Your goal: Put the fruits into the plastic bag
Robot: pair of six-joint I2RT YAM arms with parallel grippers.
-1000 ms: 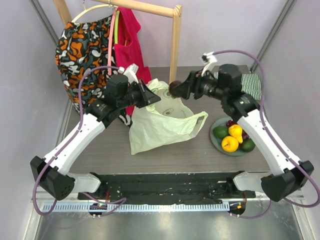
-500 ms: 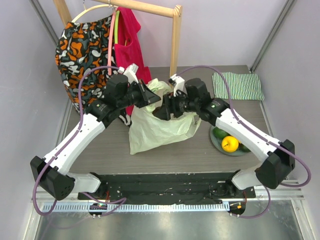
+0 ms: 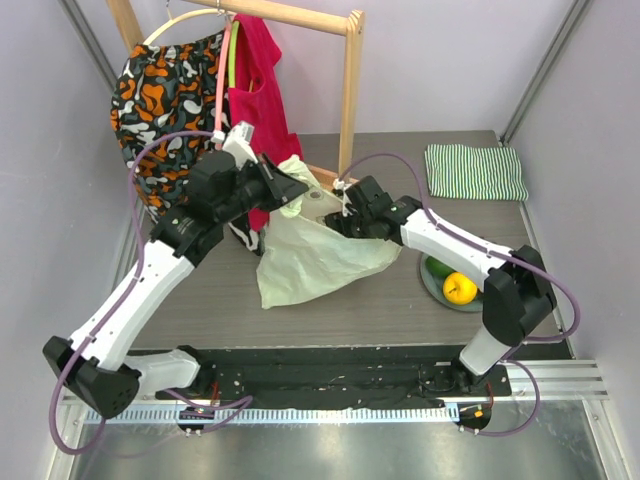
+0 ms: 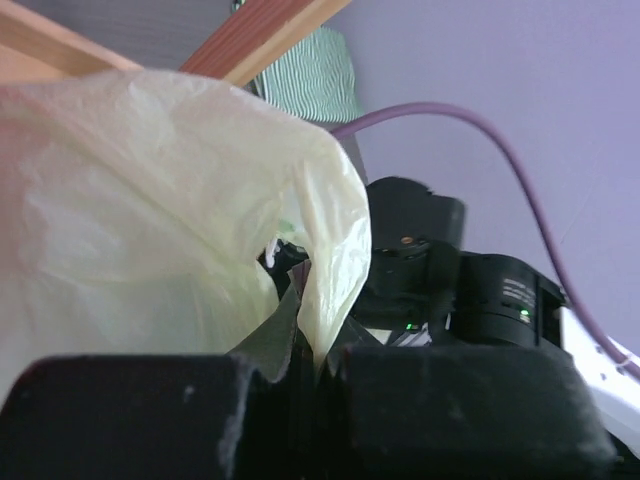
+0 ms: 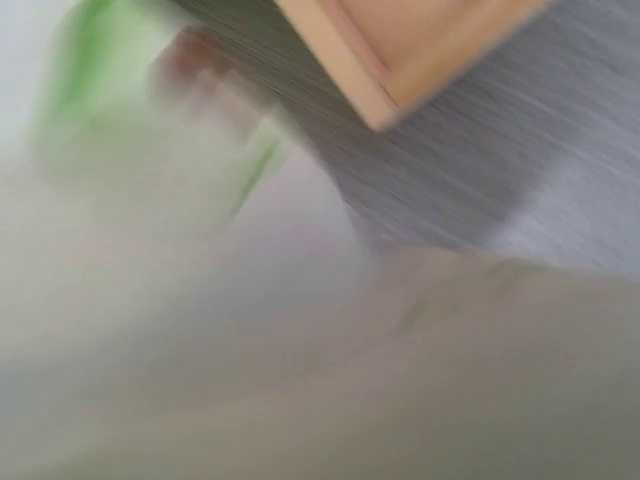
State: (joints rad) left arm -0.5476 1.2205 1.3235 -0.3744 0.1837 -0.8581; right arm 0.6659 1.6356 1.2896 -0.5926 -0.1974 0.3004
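Observation:
The pale-green plastic bag lies mid-table with its mouth facing the back. My left gripper is shut on the bag's upper rim and holds it up; in the left wrist view the rim is pinched between the jaws of that gripper. My right gripper reaches into the bag's mouth, its fingertips hidden by the plastic. The right wrist view is a blur of bag film. No fruit shows in it. A yellow citrus and a green avocado sit on the grey plate.
A wooden clothes rack stands at the back with a red garment and a patterned one; its base bar is close to the right gripper. A striped cloth lies back right. My right forearm crosses over the plate.
My right gripper, which held a dark plum-like fruit above the bag, has swung down into the bag's mouth. My left gripper has raised the bag's rim a little.

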